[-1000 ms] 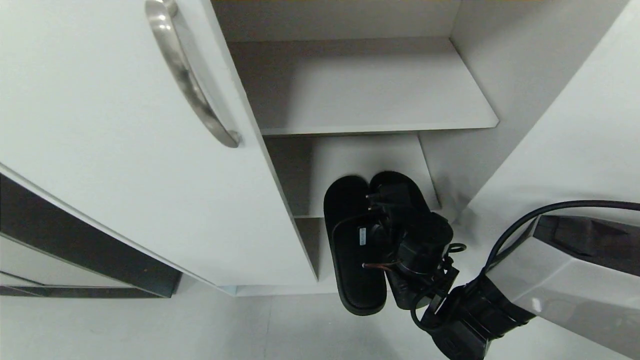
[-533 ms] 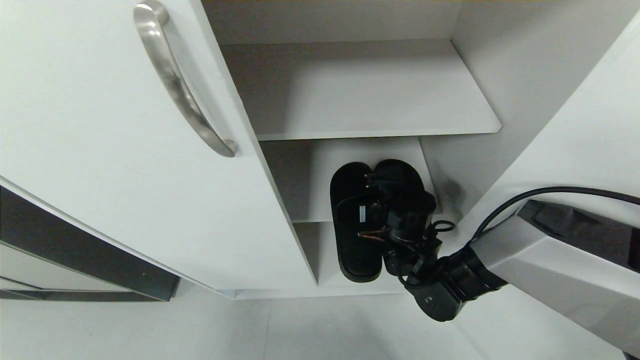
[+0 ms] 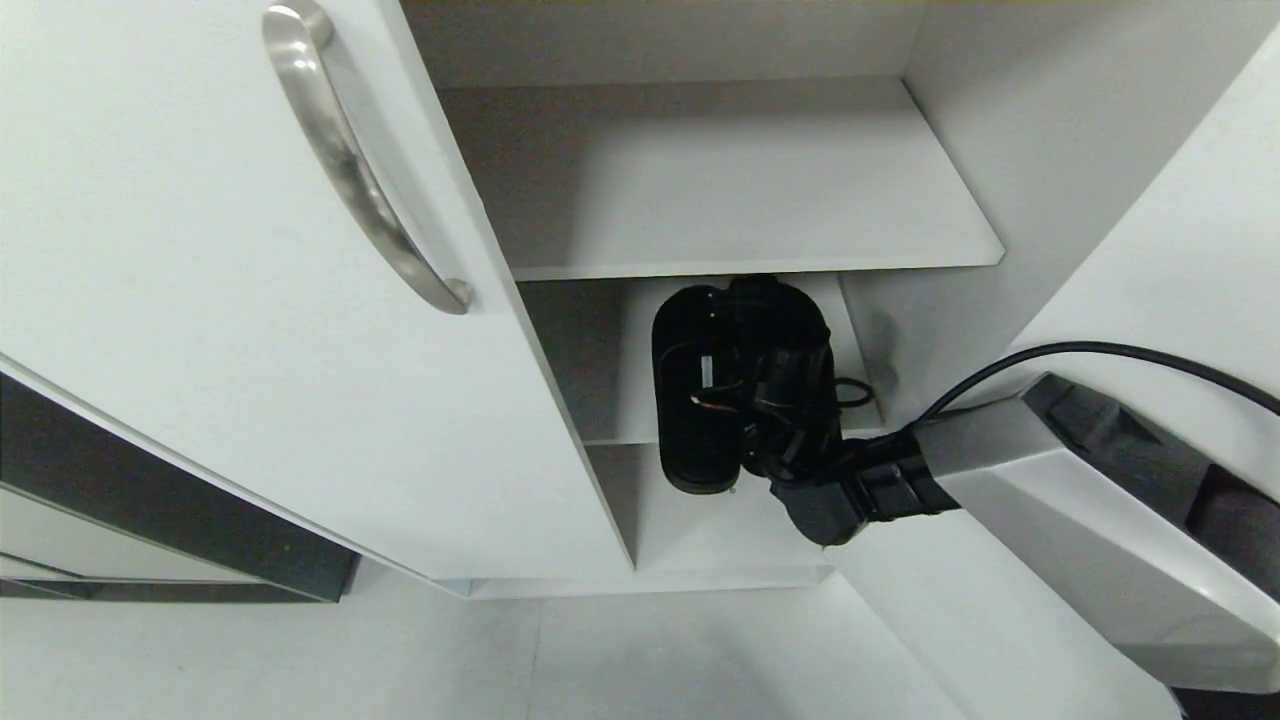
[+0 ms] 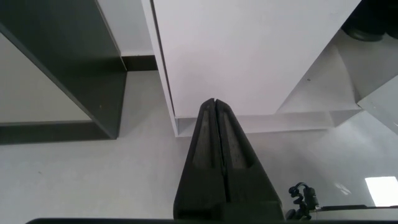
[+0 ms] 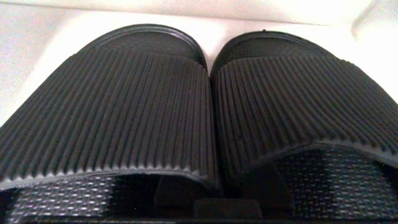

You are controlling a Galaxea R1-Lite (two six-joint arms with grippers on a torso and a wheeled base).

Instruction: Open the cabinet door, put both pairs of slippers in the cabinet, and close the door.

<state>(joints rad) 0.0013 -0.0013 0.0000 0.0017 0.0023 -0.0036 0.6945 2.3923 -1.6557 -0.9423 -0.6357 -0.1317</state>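
Observation:
A pair of black slippers (image 3: pixel 690 400) lies side by side on the cabinet's middle shelf (image 3: pixel 640 350), toes under the upper shelf (image 3: pixel 740 180) and heels past the shelf's front edge. My right gripper (image 3: pixel 768 385) is shut on the pair from the right side, its arm coming in from the lower right. Up close, the ribbed straps of both slippers (image 5: pixel 124 106) sit pressed together. The left cabinet door (image 3: pixel 200 300) with its metal handle (image 3: pixel 350 170) is closed. My left gripper (image 4: pixel 214 104) is shut on nothing, above the floor by the cabinet's base.
The right cabinet door (image 3: pixel 1150 280) is swung open beside my right arm. The upper shelf is bare. A dark cabinet (image 4: pixel 68 68) stands to the left of the white one. Pale floor (image 3: pixel 600 660) runs in front.
My right arm has pushed the black slippers up and deeper into the cabinet, from the front edge onto the middle shelf. The head view shifted slightly.

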